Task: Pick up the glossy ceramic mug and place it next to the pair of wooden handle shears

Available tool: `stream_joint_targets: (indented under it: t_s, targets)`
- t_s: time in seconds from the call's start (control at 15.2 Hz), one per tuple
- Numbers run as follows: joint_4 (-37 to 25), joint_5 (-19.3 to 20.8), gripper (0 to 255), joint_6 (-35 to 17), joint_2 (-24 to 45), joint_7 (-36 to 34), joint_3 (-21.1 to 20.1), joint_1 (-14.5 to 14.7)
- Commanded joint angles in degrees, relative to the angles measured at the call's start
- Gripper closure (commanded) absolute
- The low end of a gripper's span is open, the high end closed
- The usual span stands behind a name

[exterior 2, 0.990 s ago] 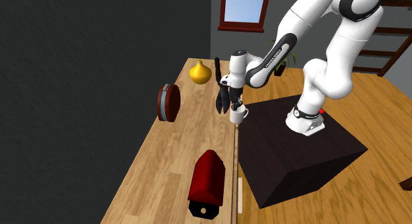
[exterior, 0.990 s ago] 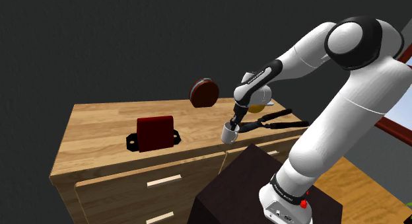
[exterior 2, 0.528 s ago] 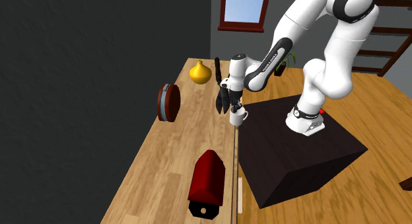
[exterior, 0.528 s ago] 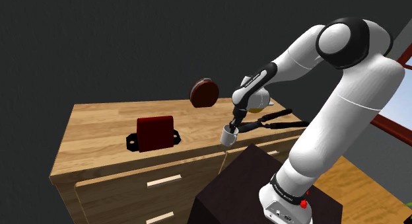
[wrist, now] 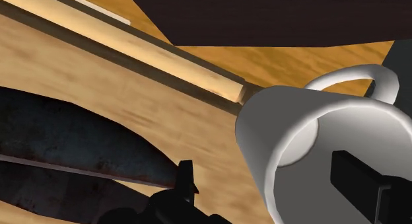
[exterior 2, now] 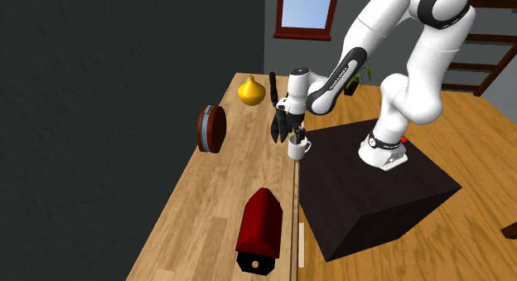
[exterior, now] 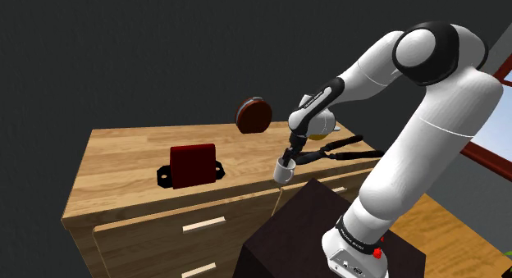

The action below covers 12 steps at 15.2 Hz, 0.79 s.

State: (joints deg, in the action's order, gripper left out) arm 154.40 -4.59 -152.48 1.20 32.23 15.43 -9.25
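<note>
The white mug (exterior: pixel 283 171) stands on the wooden dresser top (exterior: pixel 123 166) right at its front edge, upright, beside the dark shears (exterior: pixel 340 150). My black gripper (exterior: pixel 290 156) hangs straight over the mug's rim. In the wrist view the mug (wrist: pixel 297 123) shows its open mouth and handle; one of the fingers (wrist: pixel 363 183) reaches inside the cup, the other stands outside, off the wall, so the gripper (wrist: pixel 274 189) is open. The shears' dark blades (wrist: pixel 72 150) lie close beside the cup. From the second exterior view the mug (exterior 2: pixel 297 148) sits under the gripper (exterior 2: pixel 292 137), next to the shears (exterior 2: pixel 276 113).
A dark red block on a black base (exterior: pixel 194 166) sits mid-dresser. A round brown disc (exterior: pixel 253 115) stands on edge by the wall, and a yellow gourd-shaped vase (exterior 2: pixel 248 90) is at the far end. The dark stand (exterior: pixel 328 235) sits against the dresser's drawers.
The fingers have opened and let go of the mug's rim. The mug has settled slightly lower onto the dresser edge; the arm has hardly moved.
</note>
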Motion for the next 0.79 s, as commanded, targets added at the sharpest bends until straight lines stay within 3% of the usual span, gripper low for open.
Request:
stream_joint_targets:
  t_s: [0.0,0.26,0.73]
  targets:
    - [0.0,0.0,0,0.0,0.0,0.0,0.0,0.0]
    - [-1.1,4.8,0,9.0,-8.2,-3.5,0.4,-0.7]
    - [-1.1,4.8,0,9.0,-8.2,-3.5,0.3,-0.7]
